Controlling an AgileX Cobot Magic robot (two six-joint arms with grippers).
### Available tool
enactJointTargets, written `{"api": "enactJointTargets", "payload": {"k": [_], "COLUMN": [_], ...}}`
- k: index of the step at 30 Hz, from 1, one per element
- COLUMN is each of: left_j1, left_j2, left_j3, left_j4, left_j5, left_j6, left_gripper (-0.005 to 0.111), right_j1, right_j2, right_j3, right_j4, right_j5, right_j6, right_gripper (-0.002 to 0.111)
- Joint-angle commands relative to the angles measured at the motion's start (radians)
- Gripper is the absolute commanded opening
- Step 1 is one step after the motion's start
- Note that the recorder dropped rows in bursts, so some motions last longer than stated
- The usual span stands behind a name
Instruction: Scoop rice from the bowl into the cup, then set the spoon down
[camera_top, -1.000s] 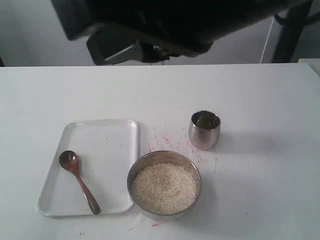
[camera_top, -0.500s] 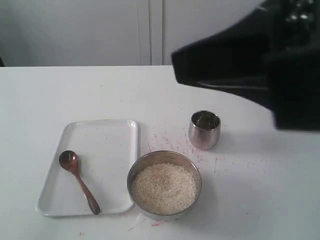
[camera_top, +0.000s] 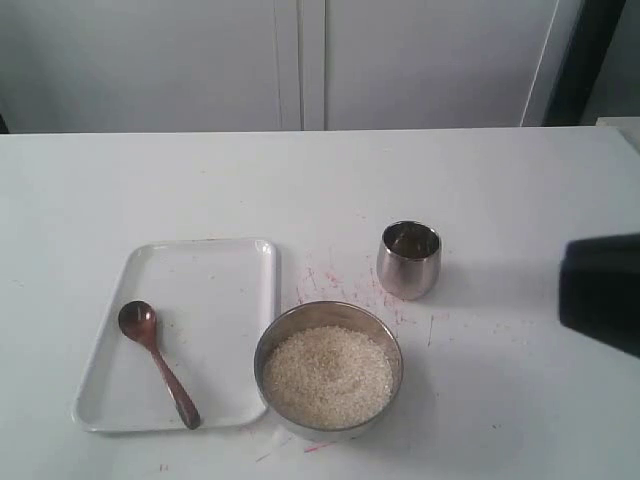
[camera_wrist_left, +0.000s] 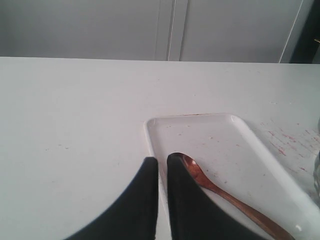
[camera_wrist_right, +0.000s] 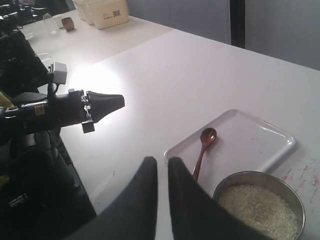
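The dark wooden spoon lies in a white tray on the left, its bowl towards the far side. To the tray's right is the steel bowl, full of white rice. The small steel cup stands just behind the bowl to its right. My left gripper hovers slightly open and holds nothing, near the tray's edge and the spoon. My right gripper is shut and holds nothing. It hangs high, with the spoon, tray and rice beyond it.
A dark part of the right arm juts in at the right edge, level with the cup. Faint red marks speckle the white table between tray and cup. The left arm reaches over the table's edge.
The big dark arm that blocked the top of the exterior view swept right and down. Only a piece shows at the right edge. Spoon, bowl and cup have not moved.
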Motion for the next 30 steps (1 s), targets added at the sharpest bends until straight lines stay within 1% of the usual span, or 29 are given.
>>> {"api": "enactJointTargets", "payload": {"k": [1, 9, 18, 23, 30], "left_j1": [-0.005, -0.005, -0.005, -0.005, -0.005], "left_j2": [-0.004, -0.004, -0.004, -0.004, -0.004], "left_j3": [-0.007, -0.007, -0.007, -0.007, -0.007], "left_j4": [-0.005, -0.005, -0.005, -0.005, -0.005], "left_j5": [0.000, 0.000, 0.000, 0.000, 0.000], "left_j6": [-0.001, -0.001, -0.001, -0.001, -0.001], "left_gripper": [0.014, 0.014, 0.014, 0.014, 0.014], "right_j1": [-0.002, -0.002, -0.002, -0.002, -0.002], "right_j2": [-0.103, -0.242, -0.308, -0.347, -0.358], "right_j3": [0.075, 0.229, 0.399, 0.536, 0.684], "right_j4": [-0.003, 0.049, 0.060, 0.079, 0.079], "right_j5": [-0.045, -0.145, -0.226, -0.385, -0.559], "right_j6": [-0.015, -0.011, -0.011, -0.023, -0.089], "right_gripper": [0.009, 0.009, 0.009, 0.009, 0.009]}}
